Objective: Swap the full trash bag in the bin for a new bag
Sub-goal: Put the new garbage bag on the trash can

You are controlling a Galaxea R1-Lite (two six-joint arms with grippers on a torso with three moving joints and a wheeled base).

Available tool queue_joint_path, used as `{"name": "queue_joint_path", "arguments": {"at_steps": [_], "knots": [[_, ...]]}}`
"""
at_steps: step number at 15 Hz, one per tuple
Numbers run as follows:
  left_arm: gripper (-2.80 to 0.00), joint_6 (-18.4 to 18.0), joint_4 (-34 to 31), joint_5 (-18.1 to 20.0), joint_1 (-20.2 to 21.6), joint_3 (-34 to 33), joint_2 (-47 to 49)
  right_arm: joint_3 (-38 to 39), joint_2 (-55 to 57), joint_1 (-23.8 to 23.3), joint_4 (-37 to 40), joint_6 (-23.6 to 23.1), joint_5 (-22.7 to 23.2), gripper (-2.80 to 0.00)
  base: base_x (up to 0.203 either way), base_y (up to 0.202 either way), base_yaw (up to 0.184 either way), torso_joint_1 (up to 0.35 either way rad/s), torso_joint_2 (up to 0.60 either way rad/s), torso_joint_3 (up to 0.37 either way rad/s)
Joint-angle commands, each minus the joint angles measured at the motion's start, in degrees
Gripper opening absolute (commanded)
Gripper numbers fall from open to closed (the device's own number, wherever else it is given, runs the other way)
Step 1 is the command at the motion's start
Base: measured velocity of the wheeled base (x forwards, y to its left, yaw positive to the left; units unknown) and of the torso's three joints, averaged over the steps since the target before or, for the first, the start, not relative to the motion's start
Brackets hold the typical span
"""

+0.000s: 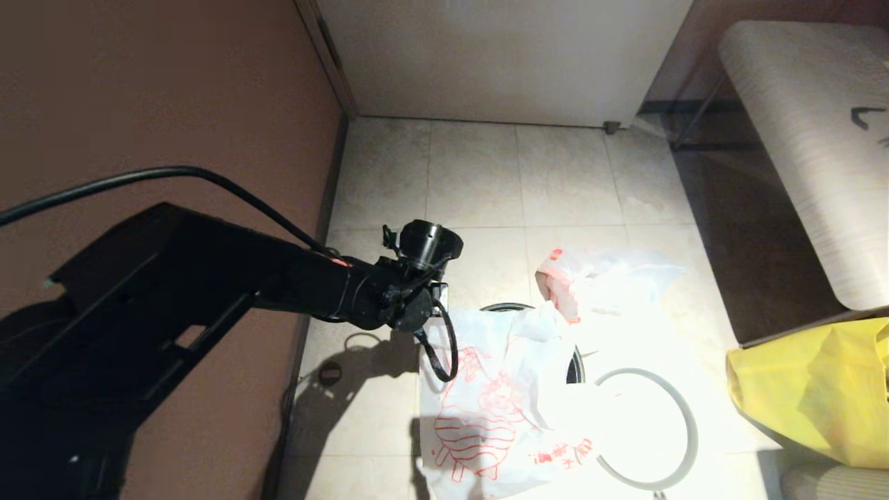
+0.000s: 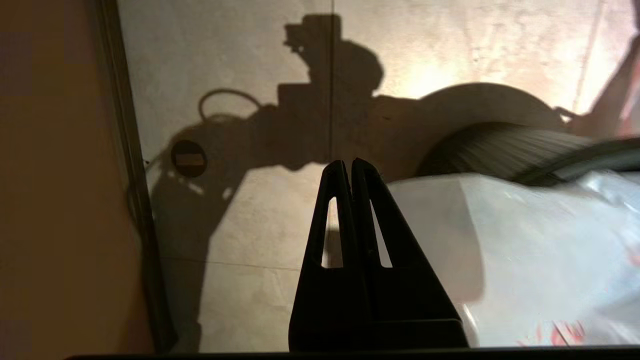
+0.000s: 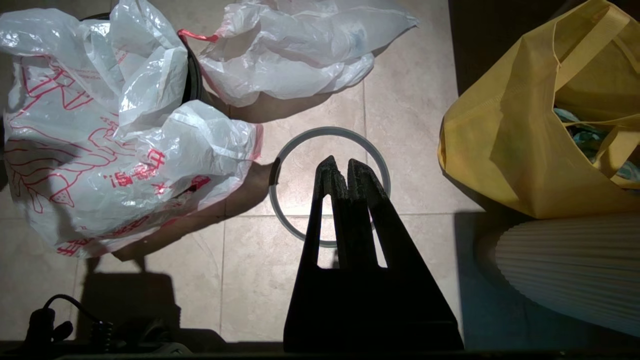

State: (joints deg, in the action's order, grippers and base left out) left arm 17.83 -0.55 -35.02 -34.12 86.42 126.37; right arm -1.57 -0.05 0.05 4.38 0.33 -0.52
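The thin translucent white plastic bag with red cartoon print (image 1: 486, 410) drapes over the small round black ribbed bin (image 1: 574, 368) on the tiled floor (image 1: 479, 187). The left gripper (image 2: 348, 167), fingers together and empty, hangs beside it; the right gripper (image 3: 338, 167), pressed together too, is above the grey hoop (image 3: 280, 190).

New bag (image 1: 486, 410) white, red cartoon print; bin (image 2: 500, 150) black; hoop (image 3: 325, 140) grey.

Left arm (image 1: 229, 278): you have it stretched out from the left, wrist bent downward.
Left end effector (image 2: 348, 167): fingers pressed together, holding nothing.
Right end effector (image 3: 338, 167): fingers together, empty, pointing down.
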Motion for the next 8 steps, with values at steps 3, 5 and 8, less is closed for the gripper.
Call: {"name": "queue_joint_path", "arguments": {"at_steps": [3,5,8], "knots": [[-2.8,0.5,-0.5,0.6,-1.8,1.5,6.4,0.0,0.0,0.0,0.0,0.0,0.0,-2.8,0.0,0.0,0.0,0.0,0.0,0.0],[-2.8,1.0,-0.3,0.9,-5.4,-2.6,4.1,0.0,0.0,0.0,0.0,0.0,0.0,-2.8,0.0,0.0,0.0,0.0,0.0,0.0],[-2.8,2.2,-0.2,1.1,-8.6,-5.1,2.7,0.0,0.0,0.0,0.0,0.0,0.0,-2.8,0.0,0.0,0.0,0.0,0.0,0.0]]}}
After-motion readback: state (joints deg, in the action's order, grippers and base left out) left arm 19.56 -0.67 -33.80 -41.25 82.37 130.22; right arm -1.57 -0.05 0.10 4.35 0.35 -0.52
